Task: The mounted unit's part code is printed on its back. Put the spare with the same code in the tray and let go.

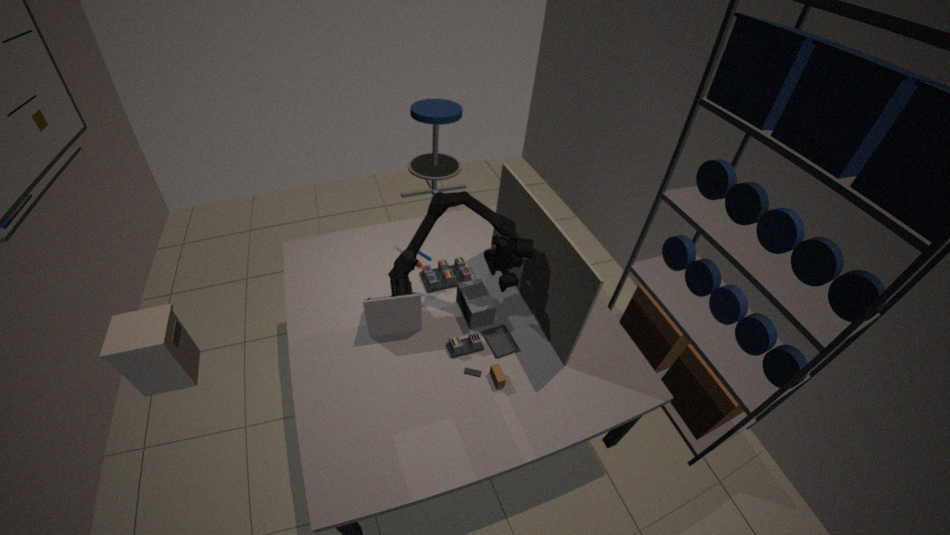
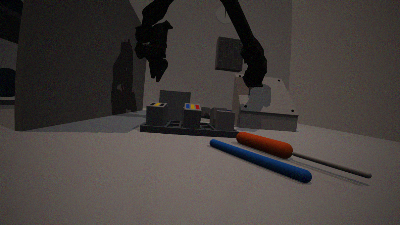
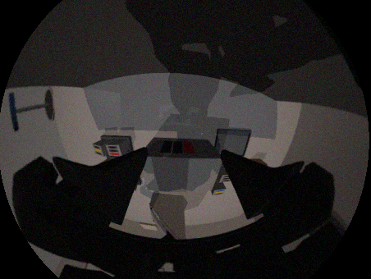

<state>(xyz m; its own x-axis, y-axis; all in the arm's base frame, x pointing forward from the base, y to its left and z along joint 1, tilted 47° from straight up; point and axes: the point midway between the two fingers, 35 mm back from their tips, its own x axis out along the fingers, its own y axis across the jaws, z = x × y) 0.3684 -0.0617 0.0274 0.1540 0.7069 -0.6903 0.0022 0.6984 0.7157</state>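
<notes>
spare (image 2: 192, 114): blue-yellow-red stripes | screwdriver (image 2: 264, 144): orange handle | pen (image 2: 260, 160): blue

Two racks (image 1: 443, 278) of spares, one tray (image 1: 501, 341), one screwdriver (image 2: 264, 144), one blue pen (image 2: 260, 160).
</notes>
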